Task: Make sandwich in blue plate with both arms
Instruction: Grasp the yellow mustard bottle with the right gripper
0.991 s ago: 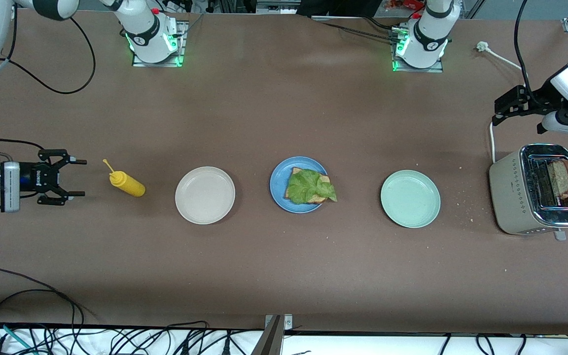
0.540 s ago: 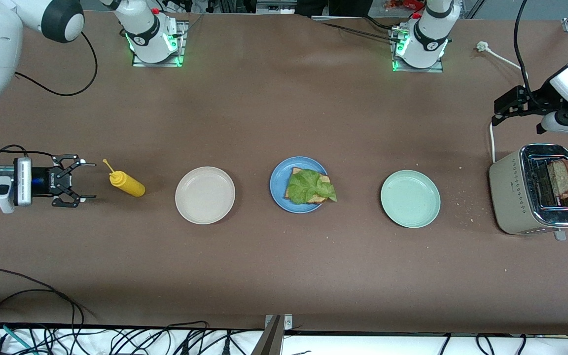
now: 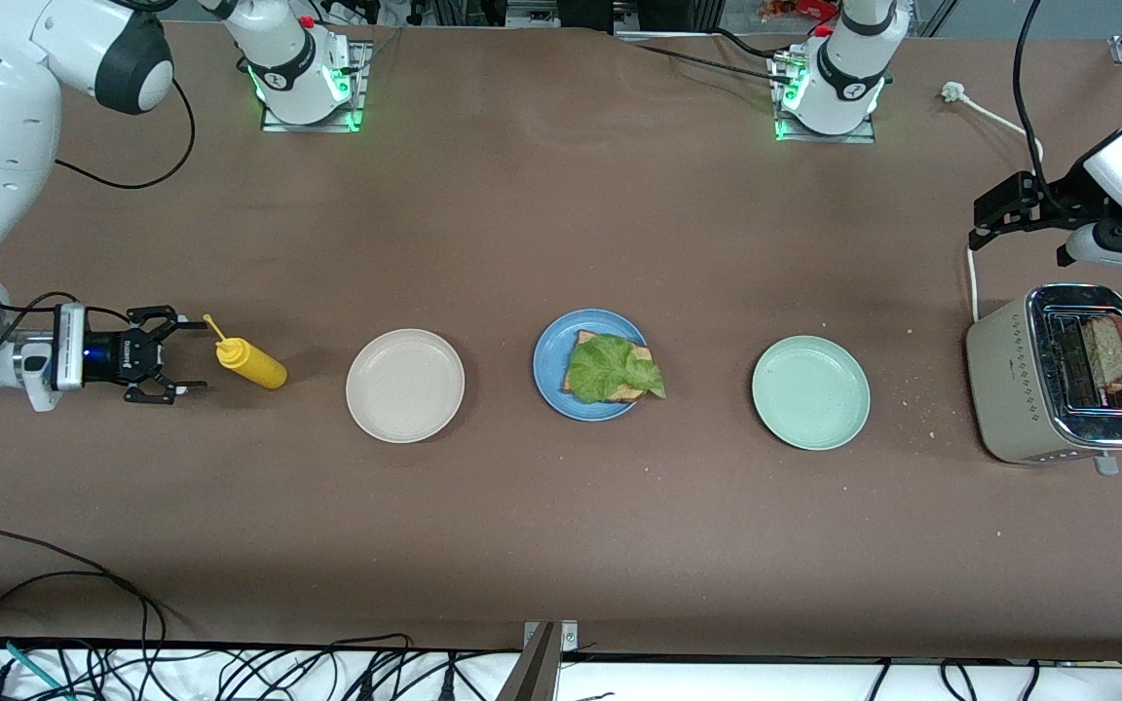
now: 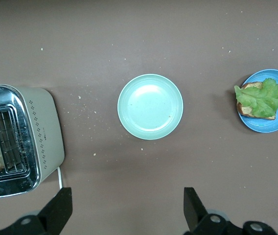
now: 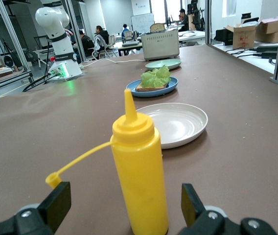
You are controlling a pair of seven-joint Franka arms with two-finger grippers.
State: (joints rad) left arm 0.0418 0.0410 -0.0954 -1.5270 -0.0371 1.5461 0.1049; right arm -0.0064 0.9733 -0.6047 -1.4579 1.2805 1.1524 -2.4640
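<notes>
Beside mustard bottle (image 3: 249, 362), right jaws (image 3: 178, 359) gape.

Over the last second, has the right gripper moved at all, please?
Yes. The right gripper, open, has closed in on the standing yellow mustard bottle, which has stayed beside the beige plate.

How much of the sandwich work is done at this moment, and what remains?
Done: one bread slice with lettuce lies on the blue plate. In hand: the open right gripper is level with the mustard bottle, not gripping. Left: the top slice sits in the toaster, below the open left gripper.
</notes>
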